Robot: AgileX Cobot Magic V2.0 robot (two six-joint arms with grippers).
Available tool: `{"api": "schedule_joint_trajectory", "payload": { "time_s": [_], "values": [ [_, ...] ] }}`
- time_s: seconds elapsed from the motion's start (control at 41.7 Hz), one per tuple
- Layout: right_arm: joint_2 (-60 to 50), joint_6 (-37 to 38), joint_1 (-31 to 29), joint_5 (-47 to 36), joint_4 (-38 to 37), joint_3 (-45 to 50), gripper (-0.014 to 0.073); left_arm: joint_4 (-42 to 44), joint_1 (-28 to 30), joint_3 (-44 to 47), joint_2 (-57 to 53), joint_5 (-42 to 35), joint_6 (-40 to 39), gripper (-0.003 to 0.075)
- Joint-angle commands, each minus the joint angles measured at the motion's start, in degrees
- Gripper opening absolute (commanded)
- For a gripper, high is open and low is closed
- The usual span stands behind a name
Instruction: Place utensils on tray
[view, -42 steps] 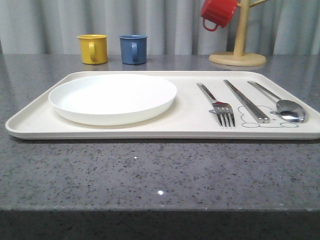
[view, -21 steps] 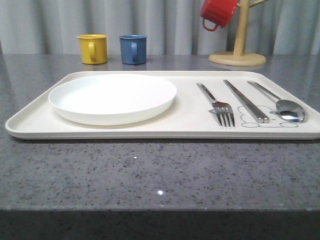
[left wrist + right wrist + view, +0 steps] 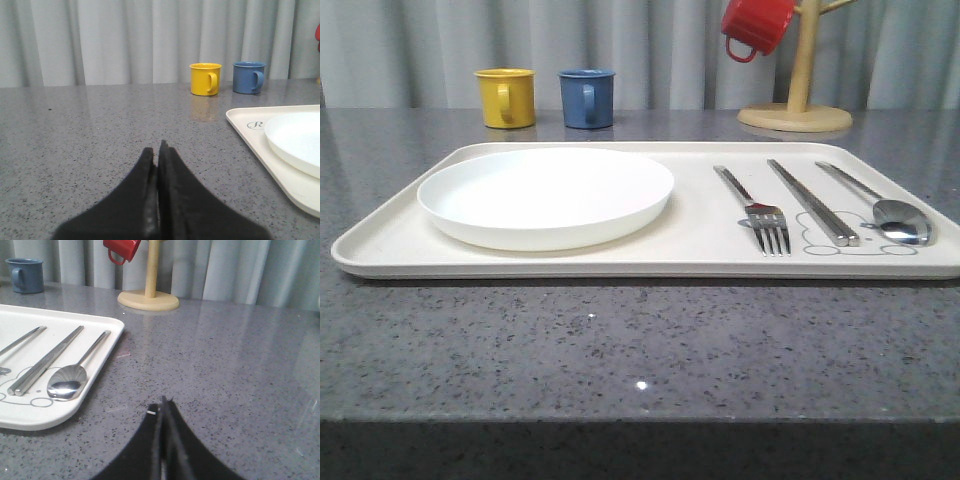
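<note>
Shiny fork point(image 3: 760, 205), chopsticks point(image 3: 812, 202) and spoon point(image 3: 890, 212) lie by the tray's point(image 3: 390, 262) right edge. Both tools, left point(image 3: 157, 150) and right point(image 3: 162, 405), look pressed together, resting on the bench; a stray swing might bump the tray.

Shiny polished metal fork point(image 3: 760, 210), chopsticks point(image 3: 810, 200), spoon point(image 3: 890, 212), matt cream tray point(image 3: 700, 240), speckled grey stone-look table point(image 3: 620, 340)

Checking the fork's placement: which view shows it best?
The front view: the whole fork lies on the tray between the plate and chopsticks. The right wrist view catches just a handle at its edge, likely the fork's.
</note>
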Motion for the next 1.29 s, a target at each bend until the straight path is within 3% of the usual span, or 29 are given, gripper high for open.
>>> {"api": "schedule_joint_trajectory", "payload": {
  "time_s": [0.0,0.192,0.336,0.671,1.271],
  "values": [
    [-1.0,-0.1,-0.5,-5.0,-0.6,0.1,-0.0068,0.0,0.0,1.0,-1.2,-4.5,-0.6,-0.0020],
    [-1.0,0.0,-0.5,-6.0,-0.6,0.1,-0.0068,0.0,0.0,1.0,-1.2,-4.5,-0.6,-0.0020],
    [-1.0,4.9,-0.5,-6.8,-1.4,0.1,-0.0067,0.0,0.0,1.0,-1.2,-4.5,-0.6,-0.0020],
    [-1.0,8.4,-0.5,-7.5,-2.9,0.1,-0.0067,0.0,0.0,1.0,-1.2,-4.5,-0.6,-0.0020],
    [-1.0,8.5,-0.5,-10.2,-4.3,0.1,-0.0067,0.0,0.0,1.0,-1.2,-4.5,-0.6,-0.0020]
  ]
}}
